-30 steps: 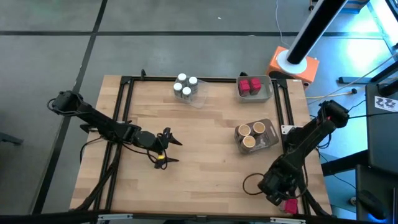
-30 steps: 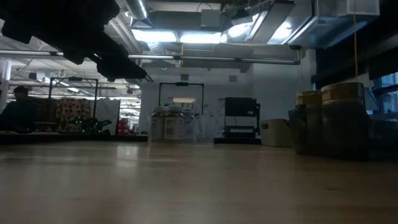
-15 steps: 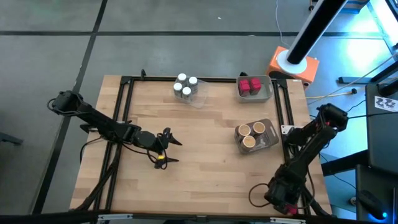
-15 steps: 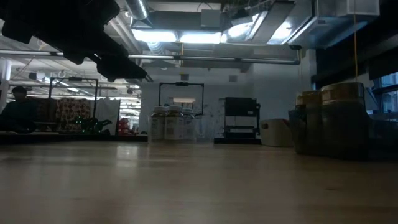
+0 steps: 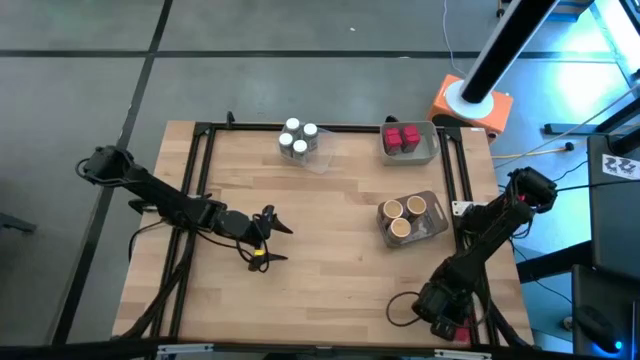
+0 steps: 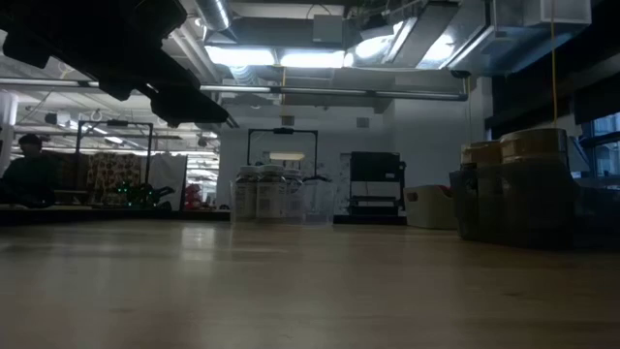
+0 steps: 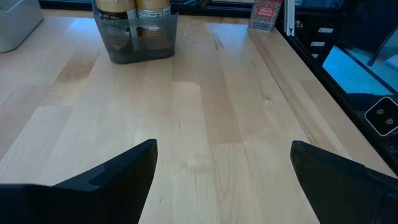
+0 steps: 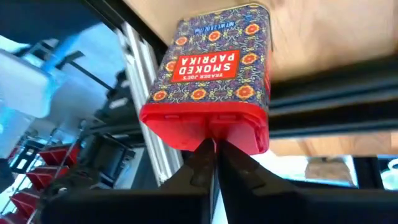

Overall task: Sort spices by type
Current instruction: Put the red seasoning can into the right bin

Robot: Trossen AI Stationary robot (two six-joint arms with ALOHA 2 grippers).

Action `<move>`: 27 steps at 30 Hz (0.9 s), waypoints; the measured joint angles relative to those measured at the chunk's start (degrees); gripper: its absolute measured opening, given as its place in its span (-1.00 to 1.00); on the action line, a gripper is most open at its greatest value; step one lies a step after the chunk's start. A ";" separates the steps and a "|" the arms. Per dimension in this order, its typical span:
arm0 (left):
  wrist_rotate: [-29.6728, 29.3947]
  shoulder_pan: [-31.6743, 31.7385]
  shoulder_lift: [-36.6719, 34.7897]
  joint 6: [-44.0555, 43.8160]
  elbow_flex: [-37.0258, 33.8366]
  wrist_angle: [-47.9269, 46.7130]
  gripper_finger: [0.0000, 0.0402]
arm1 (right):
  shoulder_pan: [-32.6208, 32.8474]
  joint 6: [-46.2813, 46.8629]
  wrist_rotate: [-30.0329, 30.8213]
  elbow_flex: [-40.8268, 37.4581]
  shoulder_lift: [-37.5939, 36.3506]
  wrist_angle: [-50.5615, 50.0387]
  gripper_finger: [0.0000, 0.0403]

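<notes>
Right wrist view: right hand [image 8: 214, 163] has just pinched shut, fingertips together under the paprika tin [image 8: 214, 74] | tin at worktop [image 5: 320, 220] corner nearest right arm, unsorted | grip looks missed; left hand [image 5: 268, 238] wide, waiting

We're in a robotics lab or workshop: a pale wooden butcher-block table [image 5: 320, 240] framed in black metal rails stands on grey concrete floor [image 5: 250, 60], under exposed silver ceiling ducts [image 6: 320, 29] and bright strip lights [image 6: 281, 58], with black equipment racks [image 6: 378, 184] behind.

"Trader Joe's Smoked Paprika" on red tin [image 8: 208, 78]
</notes>
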 joint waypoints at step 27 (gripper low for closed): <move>0.00 0.02 0.00 0.35 0.00 -0.07 0.75 | -23.71 -29.85 4.89 -0.08 0.15 0.95 -0.88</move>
